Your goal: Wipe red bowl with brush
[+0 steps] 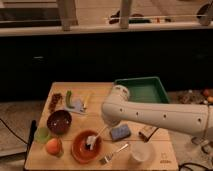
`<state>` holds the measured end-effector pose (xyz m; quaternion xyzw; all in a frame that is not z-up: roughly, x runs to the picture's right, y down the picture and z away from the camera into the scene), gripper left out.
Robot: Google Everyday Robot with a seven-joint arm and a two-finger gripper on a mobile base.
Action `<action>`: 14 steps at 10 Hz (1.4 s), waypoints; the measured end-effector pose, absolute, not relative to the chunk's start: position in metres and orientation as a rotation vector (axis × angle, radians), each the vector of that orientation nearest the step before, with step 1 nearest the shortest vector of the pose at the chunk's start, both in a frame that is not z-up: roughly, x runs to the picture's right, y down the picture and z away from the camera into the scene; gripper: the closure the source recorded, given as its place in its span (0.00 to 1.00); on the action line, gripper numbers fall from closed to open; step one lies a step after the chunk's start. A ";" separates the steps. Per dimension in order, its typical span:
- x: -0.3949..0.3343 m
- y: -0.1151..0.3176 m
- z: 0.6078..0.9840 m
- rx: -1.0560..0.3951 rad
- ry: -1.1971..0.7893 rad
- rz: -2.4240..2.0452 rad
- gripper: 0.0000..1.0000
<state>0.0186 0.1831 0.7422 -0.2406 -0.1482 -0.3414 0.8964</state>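
Observation:
The red bowl sits at the front left of the wooden table. The brush leans into it, its bristle head resting inside the bowl on the right side. Its pale handle rises up and to the right. My gripper is at the lower end of the white arm, just above and right of the bowl. It is mostly hidden under the arm, and the brush's handle runs into it.
A dark maroon bowl, a green cup and an orange fruit lie left of the red bowl. A blue sponge, a fork and a white cup lie to its right. A green tray stands at the back right.

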 end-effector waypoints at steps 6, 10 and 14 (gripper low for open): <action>-0.033 0.176 0.750 -0.517 -0.386 -0.834 1.00; -0.043 0.210 0.741 -0.547 -0.436 -0.887 1.00; 0.011 0.214 0.742 -0.566 -0.385 -0.803 1.00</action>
